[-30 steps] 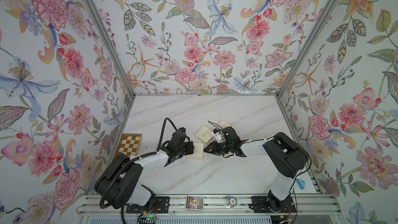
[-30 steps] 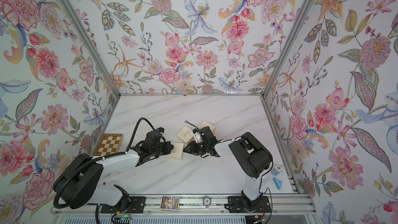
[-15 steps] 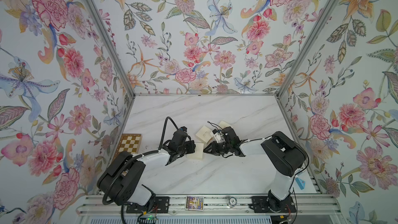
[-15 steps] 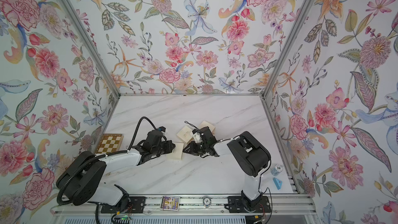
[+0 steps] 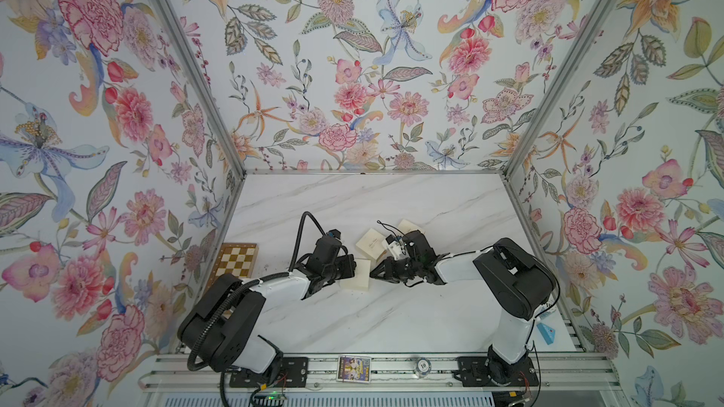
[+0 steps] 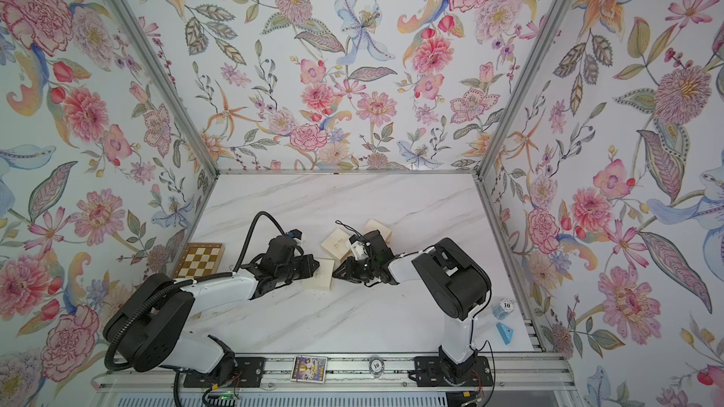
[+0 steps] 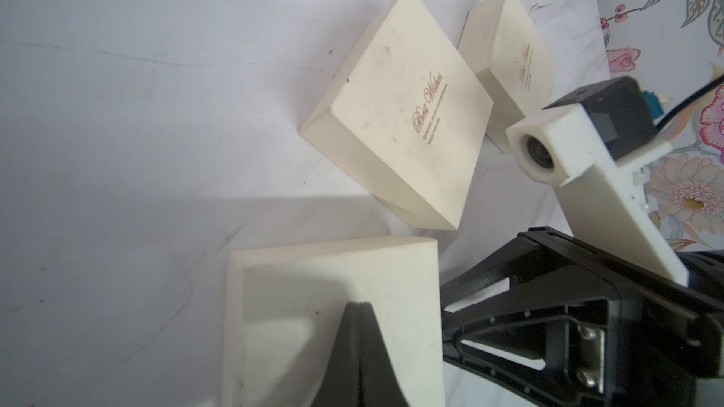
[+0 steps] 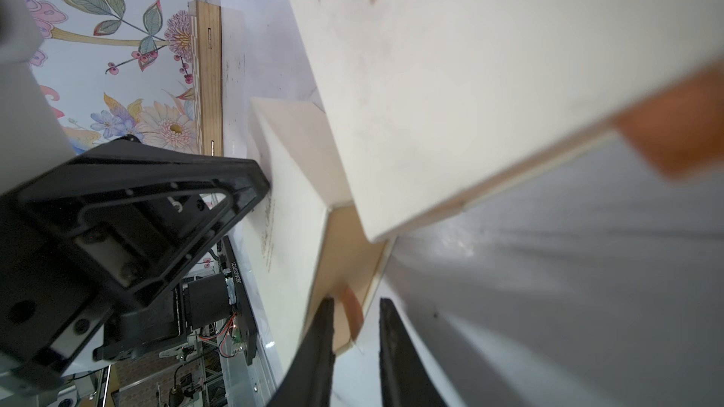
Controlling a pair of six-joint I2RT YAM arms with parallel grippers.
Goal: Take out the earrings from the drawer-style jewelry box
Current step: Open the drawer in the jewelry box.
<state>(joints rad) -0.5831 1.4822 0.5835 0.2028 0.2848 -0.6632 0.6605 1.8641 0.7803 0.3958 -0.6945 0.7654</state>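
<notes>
A cream jewelry box [image 5: 356,275] [image 7: 391,268] lies flat between my two arms. My left gripper [image 7: 359,304] [image 5: 350,265] is shut, and its tips rest on the box's top. My right gripper [image 8: 356,302] [image 5: 373,274] is at the box's end face, where an orange pull tab [image 8: 352,313] sticks out. The tab lies between its fingers with a gap left beside it, so this gripper is open. The drawer looks pushed in. The earrings are hidden.
Two more cream boxes [image 5: 371,243] [image 5: 407,225] lie just behind the right gripper, the nearer one [image 8: 450,72] close over its camera. A chessboard [image 5: 237,260] lies by the left wall. A card [image 5: 353,368], a poker chip [image 5: 423,364] and a blue wedge [image 5: 546,332] lie along the front.
The right gripper's jaws have narrowed a little round the tab. Both arms otherwise stay where they were.
</notes>
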